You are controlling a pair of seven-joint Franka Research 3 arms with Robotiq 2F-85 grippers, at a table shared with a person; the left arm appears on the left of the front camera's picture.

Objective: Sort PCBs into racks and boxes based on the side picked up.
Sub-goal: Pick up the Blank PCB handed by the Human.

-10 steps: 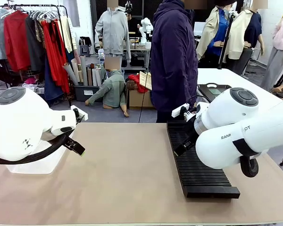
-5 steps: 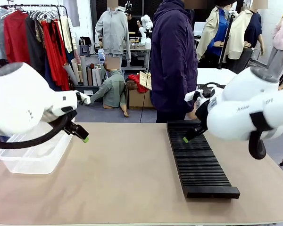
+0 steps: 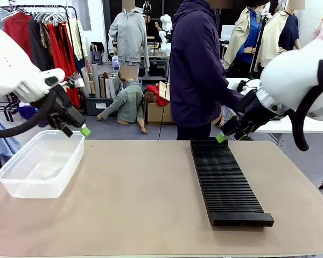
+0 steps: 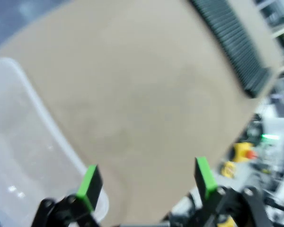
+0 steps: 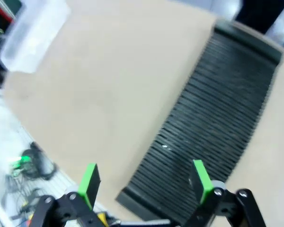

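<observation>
A tan table (image 3: 145, 204) is spread across the foreground. At its far edge a person (image 3: 196, 70) in a dark jacket is seen standing. Behind, red garments (image 3: 62, 48) are hung on a rail (image 3: 43, 7) — and a cardboard box (image 3: 157, 113) is set on the floor.

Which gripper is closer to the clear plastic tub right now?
Left. The left gripper hovers just above the tub's far corner; the right gripper hangs well away, over the far end of the black rack.
</observation>
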